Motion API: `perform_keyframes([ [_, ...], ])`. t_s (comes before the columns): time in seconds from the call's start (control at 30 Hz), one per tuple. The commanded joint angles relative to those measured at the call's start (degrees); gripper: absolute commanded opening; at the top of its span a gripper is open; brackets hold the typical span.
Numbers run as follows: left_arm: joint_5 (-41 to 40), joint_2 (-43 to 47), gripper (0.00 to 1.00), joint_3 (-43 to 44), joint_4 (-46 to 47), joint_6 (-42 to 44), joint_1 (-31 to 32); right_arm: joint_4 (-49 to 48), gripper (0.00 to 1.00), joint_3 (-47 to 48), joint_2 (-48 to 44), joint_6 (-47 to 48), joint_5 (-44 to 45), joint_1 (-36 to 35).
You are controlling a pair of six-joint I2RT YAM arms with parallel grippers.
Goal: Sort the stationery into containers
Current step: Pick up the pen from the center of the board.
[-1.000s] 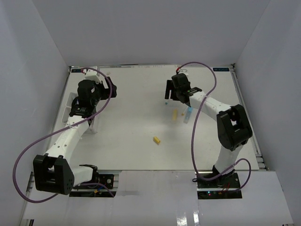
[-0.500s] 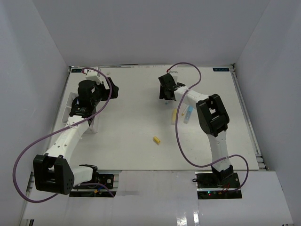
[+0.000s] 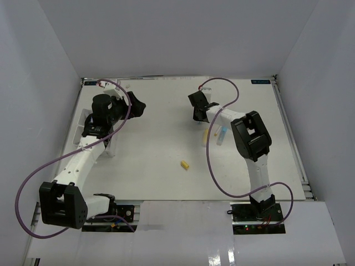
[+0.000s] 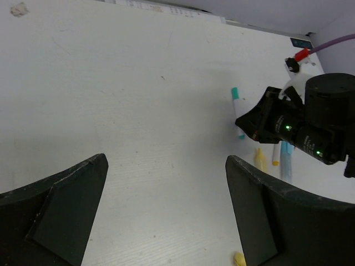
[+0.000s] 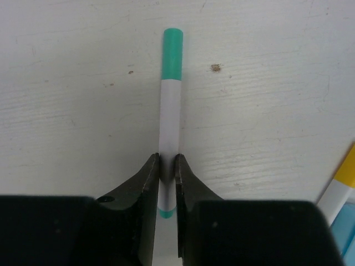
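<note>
- Pickup step: right gripper [image 5: 167, 166] is clenched on the teal-capped pen [image 5: 171, 72]; its white barrel sits between the fingertips, cap pointing ahead, flat on the table [image 5: 66, 83].
- Left gripper [image 4: 166, 166] is spread wide, grasping nothing.
- Next, probably: lift straight up, then carry it to a container compartment.

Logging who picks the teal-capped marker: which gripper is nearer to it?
Right. The right gripper is clamped on the teal-capped marker; the left gripper hangs open, well off to the marker's left.
</note>
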State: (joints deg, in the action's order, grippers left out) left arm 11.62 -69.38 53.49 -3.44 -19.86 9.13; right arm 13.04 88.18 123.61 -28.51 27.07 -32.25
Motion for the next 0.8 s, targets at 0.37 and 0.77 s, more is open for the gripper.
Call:
perform_keyframes([
  [0.37,21.7,-1.3,0.98,-0.3,0.2,-19.1,1.6,-16.5,0.08,-23.2,-26.5,10.4,-8.8,-13.4],
  [0.77,13.3,-0.8,0.98,0.8,0.0,-26.9,14.1,-34.8,0.11,-41.4,-49.3,14.9,-19.9,-21.4],
])
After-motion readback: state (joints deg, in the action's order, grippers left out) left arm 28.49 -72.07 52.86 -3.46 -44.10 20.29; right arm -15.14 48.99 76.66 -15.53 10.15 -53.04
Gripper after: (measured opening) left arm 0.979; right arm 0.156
